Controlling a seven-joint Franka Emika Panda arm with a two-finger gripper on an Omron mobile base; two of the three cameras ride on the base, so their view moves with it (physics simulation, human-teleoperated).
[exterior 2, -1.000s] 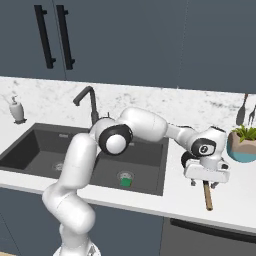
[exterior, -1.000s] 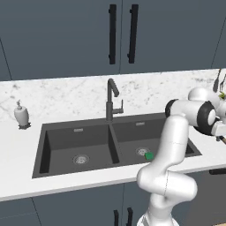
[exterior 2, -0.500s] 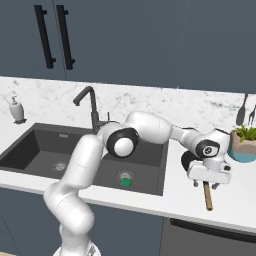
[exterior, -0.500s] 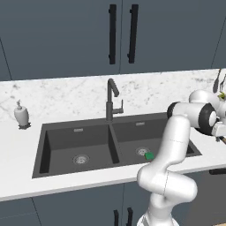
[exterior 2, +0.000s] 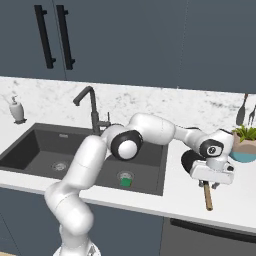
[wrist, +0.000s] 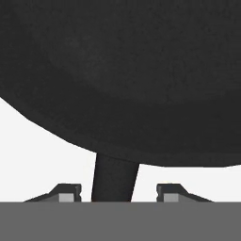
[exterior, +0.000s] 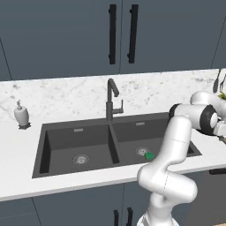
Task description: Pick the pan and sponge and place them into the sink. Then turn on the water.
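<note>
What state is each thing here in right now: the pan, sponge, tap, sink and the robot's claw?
Pan: on the counter right of the sink, not lifted as far as I can tell.
Sponge: lying in the right basin.
Tap: no water seen running.
Sink: left basin bare, right basin holds the sponge.
Claw: its fingers straddle the pan's handle, gaps on both sides, not gripping yet.

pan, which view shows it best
The hand view: the pan is close up, its handle running down between the hand's fingers. The right base view shows its rim behind the hand and wooden handle end in front of it.
</note>
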